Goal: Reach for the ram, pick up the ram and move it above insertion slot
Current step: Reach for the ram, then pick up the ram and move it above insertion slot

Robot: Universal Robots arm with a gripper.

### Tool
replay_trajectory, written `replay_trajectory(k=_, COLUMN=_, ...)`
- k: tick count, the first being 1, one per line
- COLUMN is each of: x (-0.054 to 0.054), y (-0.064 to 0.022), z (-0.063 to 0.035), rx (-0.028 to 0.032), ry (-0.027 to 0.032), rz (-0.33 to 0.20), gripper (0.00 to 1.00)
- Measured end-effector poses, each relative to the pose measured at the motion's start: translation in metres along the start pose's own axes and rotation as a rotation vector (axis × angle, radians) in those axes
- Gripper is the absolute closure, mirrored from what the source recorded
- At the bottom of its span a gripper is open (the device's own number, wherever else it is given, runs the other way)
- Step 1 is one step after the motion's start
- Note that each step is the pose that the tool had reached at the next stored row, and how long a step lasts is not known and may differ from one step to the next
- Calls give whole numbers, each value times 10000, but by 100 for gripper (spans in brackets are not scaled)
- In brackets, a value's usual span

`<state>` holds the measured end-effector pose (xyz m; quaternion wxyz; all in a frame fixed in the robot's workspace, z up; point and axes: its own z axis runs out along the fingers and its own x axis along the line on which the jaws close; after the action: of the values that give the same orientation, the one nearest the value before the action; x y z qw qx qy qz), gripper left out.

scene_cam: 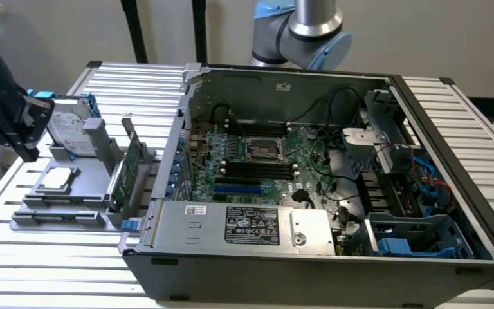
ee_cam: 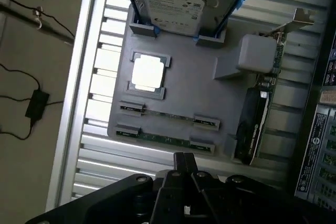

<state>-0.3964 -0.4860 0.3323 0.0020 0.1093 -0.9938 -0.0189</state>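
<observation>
The ram (ee_cam: 164,139) is seen lying on edge in its holders on the gray tray (ee_cam: 199,93). A second stick (ee_cam: 168,115) lies parallel just beside it, and both are seated and untouched. So nothing has been lifted: the reach is judged to be under way, with the pick-up and the carry not yet done.

The insertion slot (scene_cam: 256,168), one of the black slots on the board at the middle of the exterior view, is well apart from the ram, inside the open computer case (scene_cam: 316,261). Nothing is held above it. The tray is found at the exterior view's left, outside the case, with the hard drive (scene_cam: 65,129) standing at its far end.

The claw (scene_cam: 20,135) is hung at the far left edge of the exterior view, over the tray's outer side. In the wrist view it is pointed toward the tray, near the ram but apart from it. The claw is closed; nothing is seen gripped in it. The arm (scene_cam: 303,32) is seen behind the case, at upper centre.
</observation>
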Motion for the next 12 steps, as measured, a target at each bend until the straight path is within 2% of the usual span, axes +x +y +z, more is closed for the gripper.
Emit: replay_trajectory(k=12, x=0, y=0, z=0, rx=-1, ry=82, rz=-2179, gripper=89)
